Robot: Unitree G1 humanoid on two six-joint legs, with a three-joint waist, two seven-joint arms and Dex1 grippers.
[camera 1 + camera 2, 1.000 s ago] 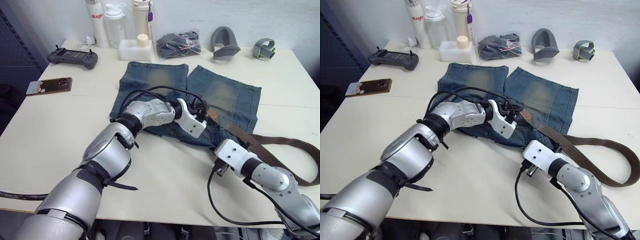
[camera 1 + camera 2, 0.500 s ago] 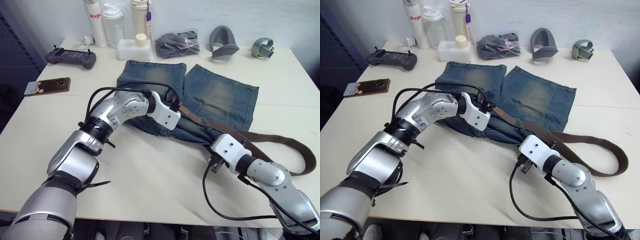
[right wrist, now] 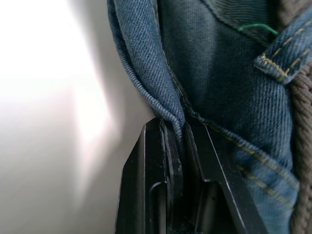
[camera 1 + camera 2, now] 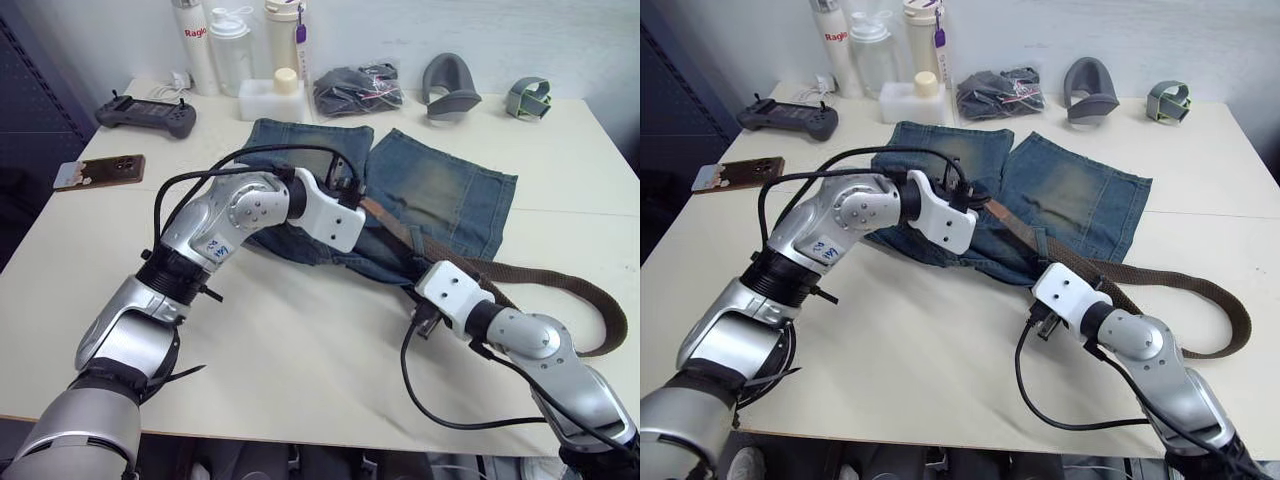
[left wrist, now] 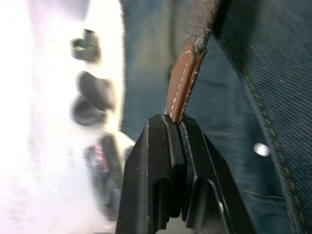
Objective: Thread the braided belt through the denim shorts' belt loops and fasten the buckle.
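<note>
left wrist view shows the left claw (image 5: 175, 124) clenched on the tan leather tip (image 5: 184, 80) of the belt (image 4: 540, 281). the tip stands up from between the two black fingers, with blue denim behind it.

right wrist view shows the right claw (image 3: 178, 129) pinching a folded edge of the denim shorts (image 4: 440, 190). one belt loop (image 3: 287, 53) lies close by at about 1 o'clock from the claw, with the brown woven belt beside it.

from the head camera, the shorts lie flat on the pale tabletop (image 4: 300, 340), near the middle, legs pointing away from the robot. the left claw sits over the middle of the shorts. from it the belt runs across the waistband toward 4 o'clock, passes the right claw, then makes a big loop on the tabletop out at 3 o'clock. the right claw (image 4: 428, 283) is at the near edge of the shorts, at about 5 o'clock from the left one.

along the far edge, at 12 o'clock, stand some bottles (image 4: 228, 48), a white box (image 4: 270, 97) and a dark cloth bundle (image 4: 356, 88). a game controller (image 4: 148, 115) and a phone (image 4: 98, 171) lie at 10 o'clock. i cannot see the buckle well enough to place it.
</note>
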